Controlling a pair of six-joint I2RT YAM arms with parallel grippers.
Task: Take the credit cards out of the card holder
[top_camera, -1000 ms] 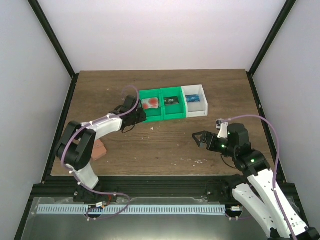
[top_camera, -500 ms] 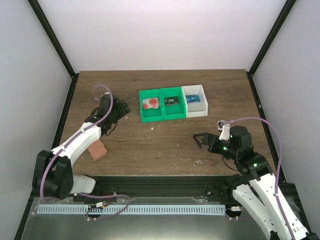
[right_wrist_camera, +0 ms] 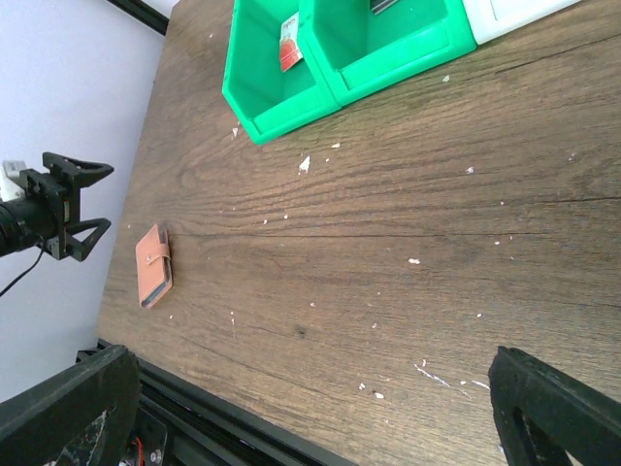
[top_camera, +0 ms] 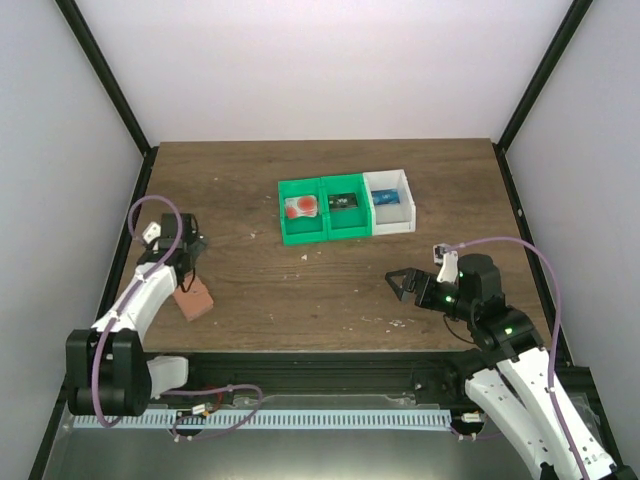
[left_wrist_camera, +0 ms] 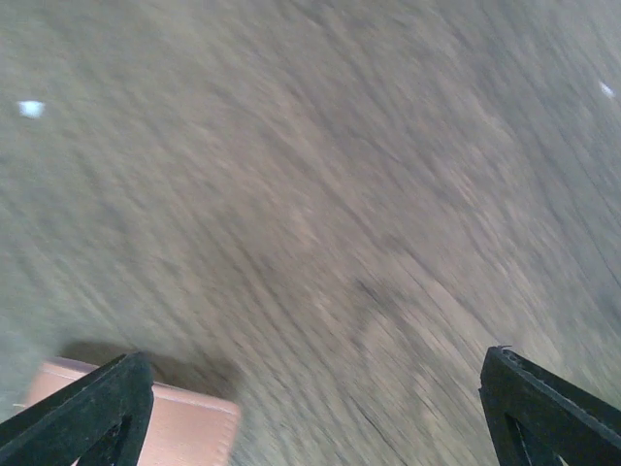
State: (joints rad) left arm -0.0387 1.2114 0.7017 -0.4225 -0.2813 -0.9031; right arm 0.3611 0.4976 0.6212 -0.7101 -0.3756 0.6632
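Note:
The salmon-pink card holder [top_camera: 193, 298] lies closed on the wooden table near the left front edge; it also shows in the right wrist view [right_wrist_camera: 153, 265]. My left gripper [top_camera: 192, 248] hovers just behind it, open and empty. In the blurred left wrist view only a corner of the card holder [left_wrist_camera: 184, 427] peeks in beside the left finger. One pale credit card with a red blot [top_camera: 300, 207] lies in the left green bin [top_camera: 288, 230]. My right gripper [top_camera: 400, 283] stands open and empty over the table's right front.
A second green bin [top_camera: 350, 224] holds a dark card, and a white bin [top_camera: 392, 181] beside it holds a blue item. Small white specks [right_wrist_camera: 427, 371] dot the wood. The black frame rail [top_camera: 300, 355] runs along the near edge.
My left arm swung from the left green bin back to the left, over the card holder, and its jaws opened wide. The right arm barely shifted.

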